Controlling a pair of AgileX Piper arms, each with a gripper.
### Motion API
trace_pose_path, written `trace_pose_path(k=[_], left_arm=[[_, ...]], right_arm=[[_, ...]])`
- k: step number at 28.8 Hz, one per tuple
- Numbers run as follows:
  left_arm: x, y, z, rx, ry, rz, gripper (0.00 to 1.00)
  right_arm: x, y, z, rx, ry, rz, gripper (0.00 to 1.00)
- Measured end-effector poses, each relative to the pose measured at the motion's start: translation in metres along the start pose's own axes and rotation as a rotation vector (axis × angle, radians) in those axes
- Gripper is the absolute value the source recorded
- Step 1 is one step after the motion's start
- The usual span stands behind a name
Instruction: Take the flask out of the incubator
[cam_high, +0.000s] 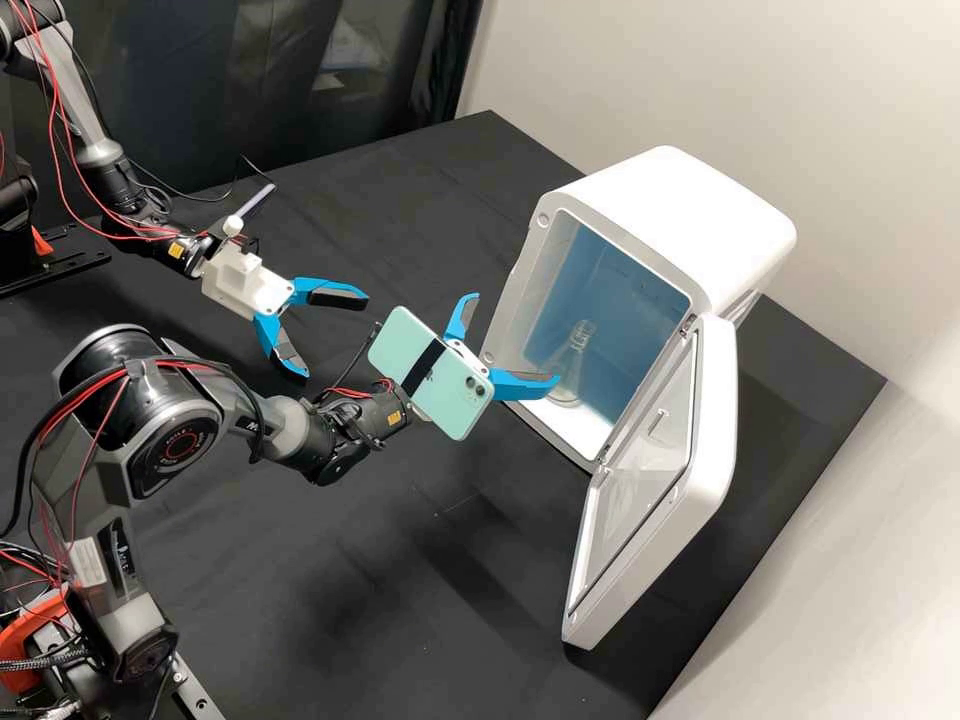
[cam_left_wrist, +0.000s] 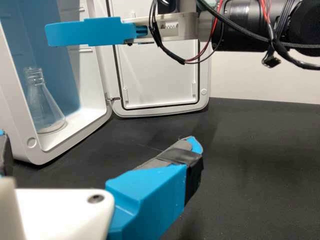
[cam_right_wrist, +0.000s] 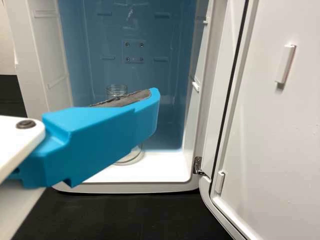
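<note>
While flask (cam_high: 578, 348) sits in incubator (cam_high: 680, 215) w/ door (cam_high: 655, 470) open, right tool (cam_high: 497, 350) spread at opening; left tool (cam_high: 332, 335) spread too.

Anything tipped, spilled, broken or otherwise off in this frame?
Nothing stands out. The clear glass conical flask stands upright inside the white blue-lined incubator, whose door hangs open; no spill or damage shows.
</note>
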Motion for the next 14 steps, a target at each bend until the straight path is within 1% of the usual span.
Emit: trace_pose_path(k=[7,11,14], left_arm=[[0.0000,0.0000,0.0000,0.000,0.000,0.000,1.00],[0.0000,0.0002,-0.0011,0.000,0.003,0.001,1.00],[-0.0001,0.0004,-0.0022,0.000,0.006,0.001,1.00]], right_arm=[[0.0000,0.0002,0.0000,0.003,0.000,0.002,1.00],[0.0003,-0.0001,0.0006,0.013,0.000,0.005,1.00],[0.0026,-0.0030,0.0050,0.012,0.003,0.012,1.00]])
